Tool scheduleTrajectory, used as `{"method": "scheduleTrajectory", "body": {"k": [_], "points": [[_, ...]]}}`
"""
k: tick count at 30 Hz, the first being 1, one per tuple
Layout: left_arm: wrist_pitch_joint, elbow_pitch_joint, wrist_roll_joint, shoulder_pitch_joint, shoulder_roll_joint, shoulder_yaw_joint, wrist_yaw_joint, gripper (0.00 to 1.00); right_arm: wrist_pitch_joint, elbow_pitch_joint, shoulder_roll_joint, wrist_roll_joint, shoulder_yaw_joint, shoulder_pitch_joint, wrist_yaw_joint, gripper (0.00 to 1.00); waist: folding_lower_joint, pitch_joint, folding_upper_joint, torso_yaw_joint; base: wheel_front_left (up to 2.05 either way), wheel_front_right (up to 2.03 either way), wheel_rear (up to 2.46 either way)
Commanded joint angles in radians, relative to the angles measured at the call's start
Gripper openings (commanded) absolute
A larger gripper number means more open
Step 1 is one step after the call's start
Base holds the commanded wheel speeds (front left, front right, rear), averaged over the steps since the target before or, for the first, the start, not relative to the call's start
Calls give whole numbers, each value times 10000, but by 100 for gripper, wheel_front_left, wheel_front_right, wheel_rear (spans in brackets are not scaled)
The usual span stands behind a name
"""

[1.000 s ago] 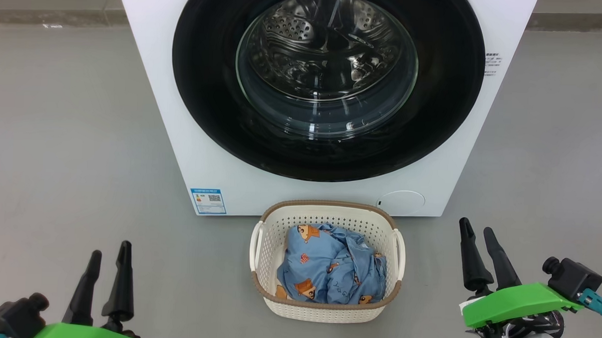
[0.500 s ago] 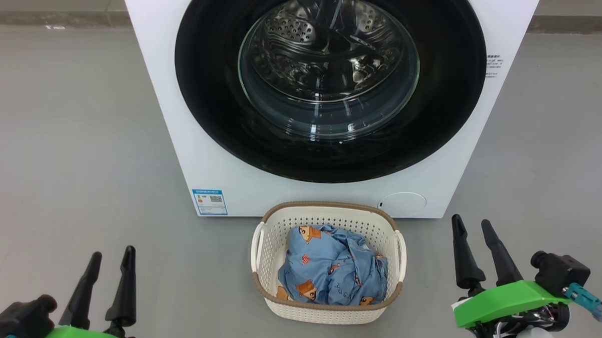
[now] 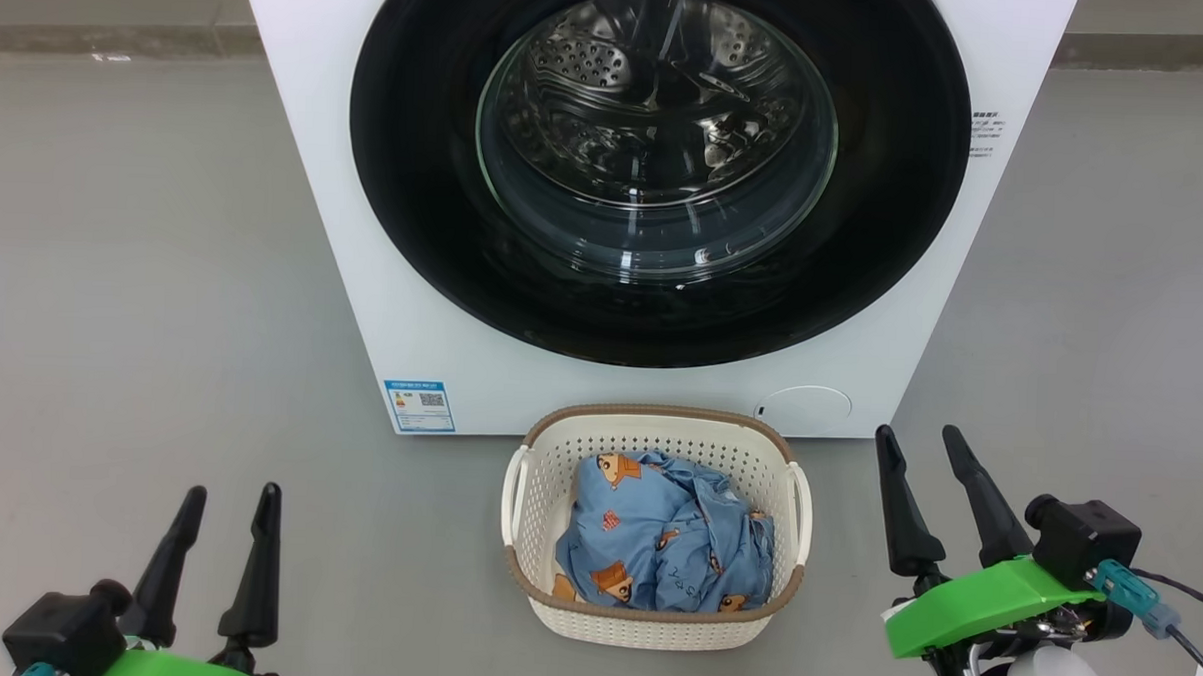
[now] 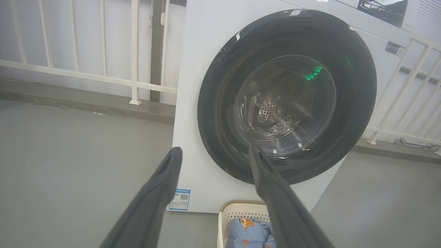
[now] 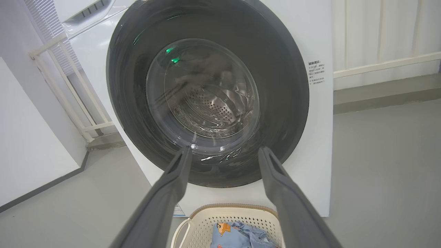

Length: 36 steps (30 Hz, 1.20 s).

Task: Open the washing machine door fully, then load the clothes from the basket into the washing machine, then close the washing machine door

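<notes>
The white washing machine [image 3: 383, 300] [image 4: 200, 103] [image 5: 317, 144] stands ahead with its round black washing machine door [image 3: 407, 171] [image 4: 220, 113] [image 5: 282, 96] shut flat against the front. Right below it on the floor sits the cream basket [image 3: 652, 620] [image 4: 237, 210] [image 5: 234, 215], holding the light blue printed clothes [image 3: 664, 540] [image 4: 248, 234] [image 5: 237, 237]. My left gripper [image 3: 231, 500] [image 4: 215, 151] is open at the lower left, well left of the basket. To the basket's right my right gripper [image 3: 918, 439] [image 5: 224, 151] is open too. Both are empty.
Grey floor [image 3: 132, 312] spreads on both sides of the machine. A white railing [image 4: 103, 79] runs behind it on the left, and a white wall panel [image 5: 31, 151] stands at the left of the right wrist view.
My right gripper has moved left and slightly up the view, nearer the machine's lower right corner. The left gripper has stayed in about the same place. Both stay open.
</notes>
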State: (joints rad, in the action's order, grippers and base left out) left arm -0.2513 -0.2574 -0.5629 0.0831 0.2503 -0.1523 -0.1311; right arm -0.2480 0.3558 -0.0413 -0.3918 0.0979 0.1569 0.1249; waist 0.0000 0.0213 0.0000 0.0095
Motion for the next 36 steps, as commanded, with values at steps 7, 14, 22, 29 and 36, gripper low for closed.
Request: {"method": "scheduleTrajectory", "body": {"k": [7,14,22,29,36], "points": [[-105,219,144,493,286,328,4,100,-137,-202,-89,169,312,443,58,100,0,26,0,-1,0,0,0],[-105,245,130,454,299,329,4,100,-137,-179,-89,91,351,436,58,100,0,31,0,6,0,0,0],[-105,222,102,456,347,283,4,100,-137,-148,-89,77,393,444,58,100,0,31,0,10,0,0,0],[-105,165,69,425,387,259,4,100,-138,-96,-89,75,401,459,58,100,0,81,0,-10,0,0,0],[-105,130,126,438,416,292,4,100,-138,-67,-89,249,304,483,58,100,0,101,0,-15,0,0,0]]}}
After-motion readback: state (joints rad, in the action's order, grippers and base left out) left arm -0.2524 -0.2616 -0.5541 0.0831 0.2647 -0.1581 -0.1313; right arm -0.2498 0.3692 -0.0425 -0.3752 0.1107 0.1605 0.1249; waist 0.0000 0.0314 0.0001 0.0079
